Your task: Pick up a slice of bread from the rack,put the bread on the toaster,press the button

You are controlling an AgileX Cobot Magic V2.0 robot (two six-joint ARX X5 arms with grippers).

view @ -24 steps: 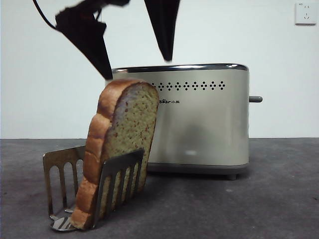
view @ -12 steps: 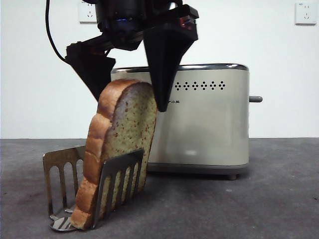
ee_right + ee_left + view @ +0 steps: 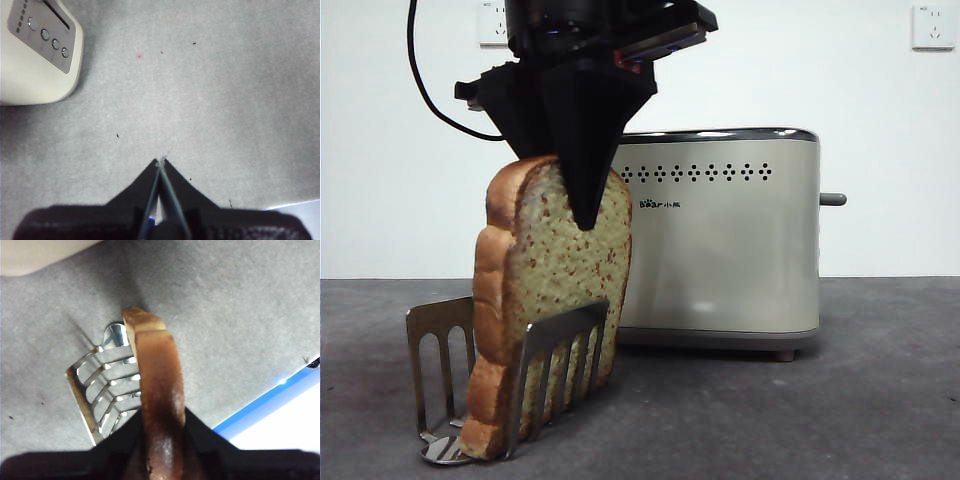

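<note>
The left claw (image 3: 582, 200) comes down from the top of the front view, left of centre, and its jaws are clamped on the upper part of the bread (image 3: 552, 300); in the left wrist view the brown crust (image 3: 157, 390) runs straight up between the two jaws. The bread stands nearly upright, its foot down among the dividers of the rack (image 3: 445, 345) at the lower left of the front view. The front divider crosses the lower part of the slice, and the back divider shows to its left. Right behind, filling the centre and right, stands the toaster (image 3: 730, 260); the slice's right edge overlaps its left side in this view. The button (image 3: 833, 199) sticks out at its right end with bare wall behind. The tabletop (image 3: 840, 400) lies bare across the lower right.

The right claw (image 3: 160, 162) hangs over bare tabletop, jaws pressed together and holding nothing, a toaster corner at the upper left of its view
</note>
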